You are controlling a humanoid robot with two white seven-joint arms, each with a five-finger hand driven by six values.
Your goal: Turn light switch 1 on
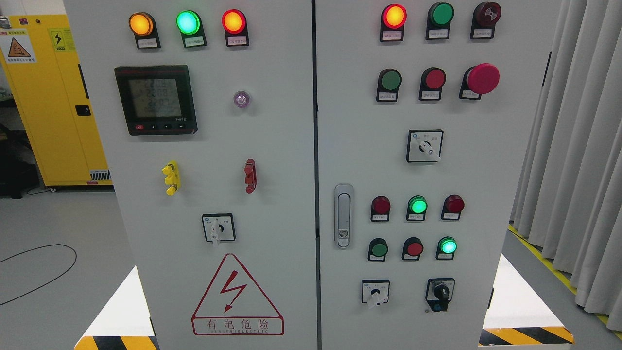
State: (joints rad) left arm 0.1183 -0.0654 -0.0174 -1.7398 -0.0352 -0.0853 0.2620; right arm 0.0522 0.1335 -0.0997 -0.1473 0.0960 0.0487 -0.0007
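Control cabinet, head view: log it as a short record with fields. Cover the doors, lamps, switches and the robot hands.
cabinet: grey control cabinet, two doors, both shut
left door top row: orange lamp, green lamp, red lamp, all lit
left door: meter; warning triangle
right door: door handle; red mushroom button
rotary switches: three white, one black
robot hands: neither in view
background: yellow cabinet left, curtain right

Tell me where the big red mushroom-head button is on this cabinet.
In the head view, the red mushroom-head button sits on the right door, upper right, at the right end of the second row, beside a flat red button and below the dark red buzzer.
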